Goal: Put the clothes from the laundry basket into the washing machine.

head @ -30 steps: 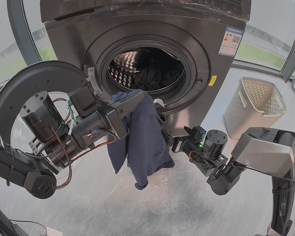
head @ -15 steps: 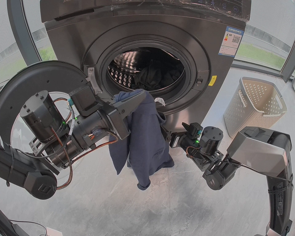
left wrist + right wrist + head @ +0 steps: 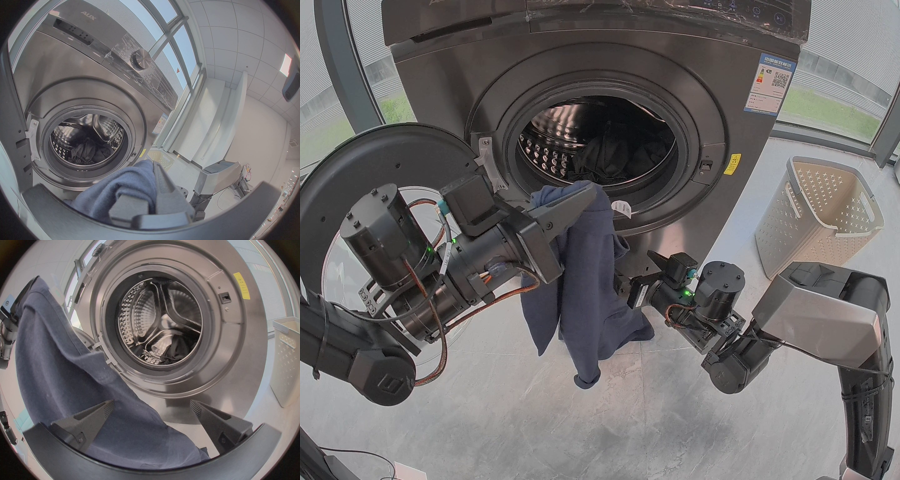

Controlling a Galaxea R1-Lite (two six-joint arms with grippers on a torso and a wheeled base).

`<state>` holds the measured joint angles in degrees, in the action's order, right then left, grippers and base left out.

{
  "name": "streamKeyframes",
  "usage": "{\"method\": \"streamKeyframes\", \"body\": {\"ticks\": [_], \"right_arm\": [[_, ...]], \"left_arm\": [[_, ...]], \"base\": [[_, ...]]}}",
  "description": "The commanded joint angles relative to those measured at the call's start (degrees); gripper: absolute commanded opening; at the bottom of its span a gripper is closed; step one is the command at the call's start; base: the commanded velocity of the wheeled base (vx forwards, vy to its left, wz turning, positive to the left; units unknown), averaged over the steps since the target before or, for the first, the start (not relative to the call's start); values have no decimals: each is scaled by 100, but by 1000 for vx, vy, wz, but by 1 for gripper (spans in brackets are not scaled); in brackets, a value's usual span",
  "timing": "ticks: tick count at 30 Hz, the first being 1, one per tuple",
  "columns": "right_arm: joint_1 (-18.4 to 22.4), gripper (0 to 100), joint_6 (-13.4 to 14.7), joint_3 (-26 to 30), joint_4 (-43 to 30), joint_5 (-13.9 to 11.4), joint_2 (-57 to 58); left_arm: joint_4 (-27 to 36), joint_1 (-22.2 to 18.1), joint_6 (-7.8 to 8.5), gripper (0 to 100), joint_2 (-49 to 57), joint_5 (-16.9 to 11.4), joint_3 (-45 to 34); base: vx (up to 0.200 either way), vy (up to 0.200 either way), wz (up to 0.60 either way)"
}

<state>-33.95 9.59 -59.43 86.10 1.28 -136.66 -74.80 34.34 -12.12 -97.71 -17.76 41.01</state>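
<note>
Washing machine (image 3: 600,94): takes the upper half of the head view, mouth open, facing the robot. This is the target for the load.

Door (image 3: 381,156): swung fully aside to the frame's left, behind the left arm, so the mouth is unobstructed.

Blue garment (image 3: 594,275): centre of frame, hanging long from a point just below the mouth's lower rim. Its tail reaches down toward the floor (image 3: 550,425); I cannot tell whether it touches. It is not yet in the drum. Lifted by its top alone, most of the cloth would likely drag over the rim.

Laundry basket (image 3: 819,212): right of frame, on the floor beside the machine, just behind the right arm in the frame. The inner wall that shows is bare.

Dark clothes (image 3: 612,156): a heap low in the drum, already loaded.

Left pincer (image 3: 584,192): pressed together on the garment's upper edge and raised to the mouth's lower rim, carrying the weight. In the left wrist view the blue cloth bunches around the fingers (image 3: 168,193).

Right pincer (image 3: 150,404): spread wide, low against the hanging cloth right of centre. The fabric drapes over one finger, nothing pinched. My reading: it is placed to gather the lower part so the whole piece clears the rim.

White tag (image 3: 622,208): at the garment's upper right edge, near the rim.
</note>
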Motion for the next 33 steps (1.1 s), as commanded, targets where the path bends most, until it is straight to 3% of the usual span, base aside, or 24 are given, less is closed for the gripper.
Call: {"method": "streamKeyframes", "body": {"ticks": [1,7,8,15,20,24,27,33], "right_arm": [[-59,100,-72,-148,29,-102,-36],[-59,100,-186,-658,38,-295,-247],[-59,0,-186,-702,47,-286,-265],[46,0,-186,-675,223,-304,-186],[205,0,-160,-271,223,-374,605],[196,0,-116,573,214,-444,1554],[143,0,-124,1460,223,-532,2143],[64,0,-98,2638,223,-532,3075]], "left_arm": [[1,2,-1,0,6,1,-32],[1,55,-1,0,-3,18,-23],[1,64,-1,0,-3,27,-23],[-8,2,-1,0,6,54,-49],[-8,-24,-1,0,147,80,-243],[89,-77,-1,0,490,133,-577],[150,-252,43,0,718,405,-735],[159,-428,60,0,1034,748,-981]], "base": [[0,0,0],[0,0,0],[0,0,0],[0,0,0],[0,0,0],[0,0,0],[0,0,0],[0,0,0]]}}
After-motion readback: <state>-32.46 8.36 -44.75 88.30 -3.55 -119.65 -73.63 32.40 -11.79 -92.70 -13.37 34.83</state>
